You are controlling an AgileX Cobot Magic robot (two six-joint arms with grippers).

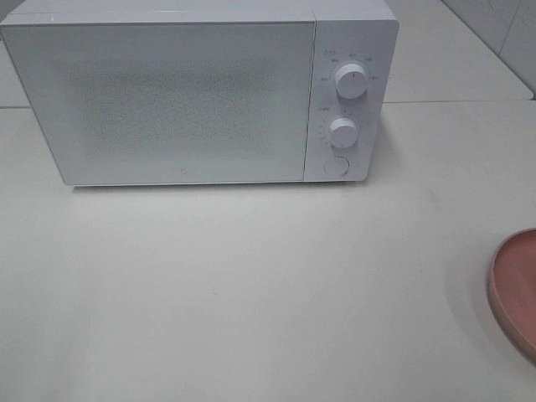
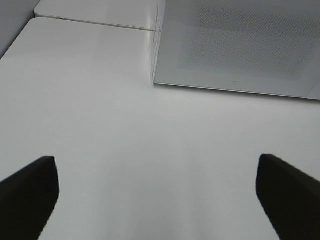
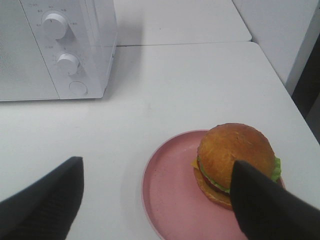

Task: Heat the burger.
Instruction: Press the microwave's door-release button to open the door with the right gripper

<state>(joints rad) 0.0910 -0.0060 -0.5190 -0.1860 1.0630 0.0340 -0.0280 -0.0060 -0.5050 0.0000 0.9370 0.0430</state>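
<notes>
We see the burger (image 3: pixel 235 160) sitting on the pink plate (image 3: pixel 167 195) near the right edge of the tabletop (image 1: pixel 251 293), apart from the closed microwave (image 1: pixel 167 100). Our right pincer (image 3: pixel 157 167) hangs above the plate, jaws wide apart and empty; the left pincer (image 2: pixel 156 170), equally wide apart, hangs before the microwave.

left gripper (image 2: pixel 156 162): matte black, two blunt wedge-shaped fingers (image 2: pixel 27 195) spread wide, holding nothing, raised and pitched forward-down | right gripper (image 3: pixel 156 164): same matte black build, fingers (image 3: pixel 260 205) likewise wide apart, nothing clamped between them, raised and tilted downward | arms: only the finger ends show in the wrist views
</notes>
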